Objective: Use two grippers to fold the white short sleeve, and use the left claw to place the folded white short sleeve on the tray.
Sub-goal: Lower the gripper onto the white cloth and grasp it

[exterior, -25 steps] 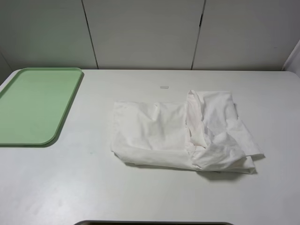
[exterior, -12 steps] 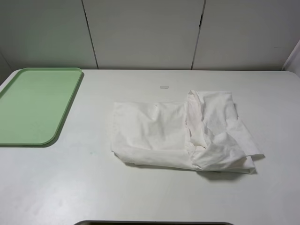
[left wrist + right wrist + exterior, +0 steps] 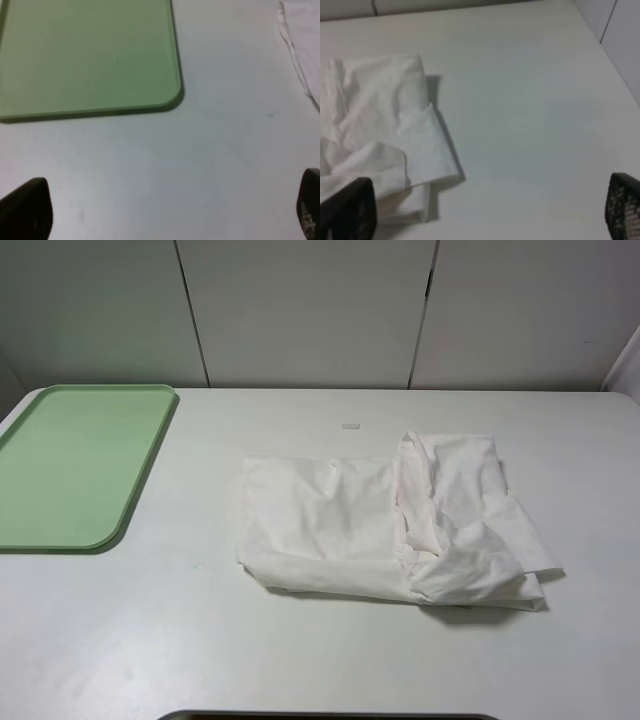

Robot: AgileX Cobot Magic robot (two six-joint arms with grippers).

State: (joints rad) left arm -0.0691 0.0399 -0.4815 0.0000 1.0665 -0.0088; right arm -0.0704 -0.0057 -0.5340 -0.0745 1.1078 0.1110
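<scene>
Hovering over the plain white table (image 3: 200, 640), the left black claw (image 3: 167, 212) has its two fingers spread wide with nothing between them. The flat light-green plastic tray (image 3: 90, 55) lies a bit ahead of it. The right black claw (image 3: 485, 210) is spread wide too and holds nothing, with the large white cotton short sleeve shirt (image 3: 375, 125) lying off to one side. In the high view the shirt sits mid-table, loosely folded, its right half bunched up, well apart from the tray at the left edge.
</scene>
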